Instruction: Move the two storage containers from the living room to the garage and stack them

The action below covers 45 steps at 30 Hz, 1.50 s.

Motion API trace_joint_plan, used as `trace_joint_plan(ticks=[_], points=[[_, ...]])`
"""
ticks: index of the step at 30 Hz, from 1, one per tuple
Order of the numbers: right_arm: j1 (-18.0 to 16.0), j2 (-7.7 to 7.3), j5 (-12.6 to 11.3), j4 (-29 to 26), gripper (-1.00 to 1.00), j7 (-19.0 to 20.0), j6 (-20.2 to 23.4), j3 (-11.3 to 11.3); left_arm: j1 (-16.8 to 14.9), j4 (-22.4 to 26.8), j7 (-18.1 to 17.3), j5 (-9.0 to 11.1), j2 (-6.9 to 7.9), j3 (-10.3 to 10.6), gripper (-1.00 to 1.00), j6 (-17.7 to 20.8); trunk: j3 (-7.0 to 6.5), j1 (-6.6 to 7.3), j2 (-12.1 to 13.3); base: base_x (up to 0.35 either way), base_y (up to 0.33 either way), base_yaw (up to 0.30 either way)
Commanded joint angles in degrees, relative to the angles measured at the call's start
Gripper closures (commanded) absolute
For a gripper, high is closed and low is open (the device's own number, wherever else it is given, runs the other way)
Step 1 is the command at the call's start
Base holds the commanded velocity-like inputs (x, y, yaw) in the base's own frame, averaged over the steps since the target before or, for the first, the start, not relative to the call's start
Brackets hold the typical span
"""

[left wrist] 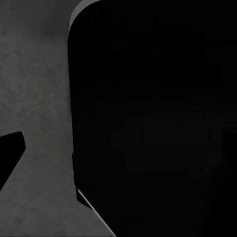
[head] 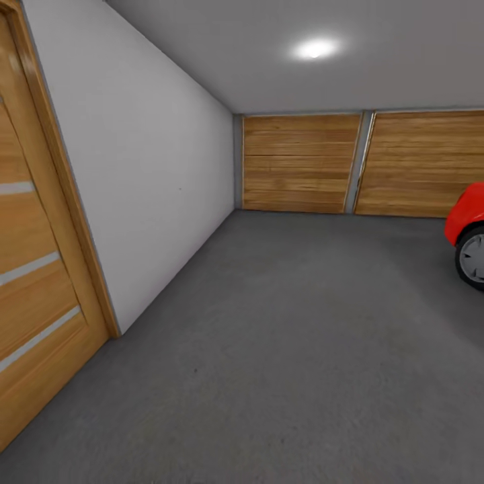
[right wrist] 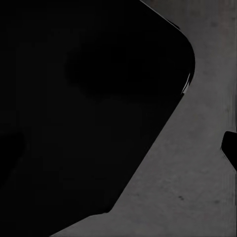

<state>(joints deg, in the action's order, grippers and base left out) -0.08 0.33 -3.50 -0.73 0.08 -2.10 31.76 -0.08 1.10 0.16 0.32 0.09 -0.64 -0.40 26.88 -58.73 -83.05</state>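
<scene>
I cannot tell how either set of jaws stands: both wrist views are mostly a black rounded shape, likely part of the robot's own body, with only a small dark tip at the picture edge. In the left wrist view that black body covers most of the frame, and one dark fingertip pokes in over grey speckled ground. In the right wrist view the same kind of black mass blocks my look, with one dark fingertip at the edge. I see nothing held in either.

From the head view I am looking into the garage. The floor is the largest thing, dark grey rough concrete running from me to the far wall, and I see no bins on it. Above it is a plain grey ceiling with one round glowing light. A bare pale wall runs along the left. At the far end stand two wood-panelled garage doors, side by side with a pale strip between them. Close on my left is a wooden door with thin pale stripes. At the right edge, the nose of a red car and its wheel sit on the concrete.
</scene>
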Motion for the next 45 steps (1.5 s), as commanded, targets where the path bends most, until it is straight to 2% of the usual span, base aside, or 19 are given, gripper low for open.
trace_joint_plan(ticks=[1, 45], points=[[-0.01, -0.01, -0.37, 0.02, -1.0, 0.01, -0.18, 0.32, -0.01, 0.03, 0.02, 0.03, 0.0, -0.06, -1.0, -0.04, 0.05, 0.0, -0.02, 0.0, 0.0, 0.275], [-0.01, -0.06, -0.37, -0.03, -1.0, 0.01, -0.2, 0.32, -0.01, 0.03, 0.02, 0.03, 0.0, -0.06, -1.0, -0.04, 0.05, 0.0, -0.02, 0.0, 0.0, 0.266]])
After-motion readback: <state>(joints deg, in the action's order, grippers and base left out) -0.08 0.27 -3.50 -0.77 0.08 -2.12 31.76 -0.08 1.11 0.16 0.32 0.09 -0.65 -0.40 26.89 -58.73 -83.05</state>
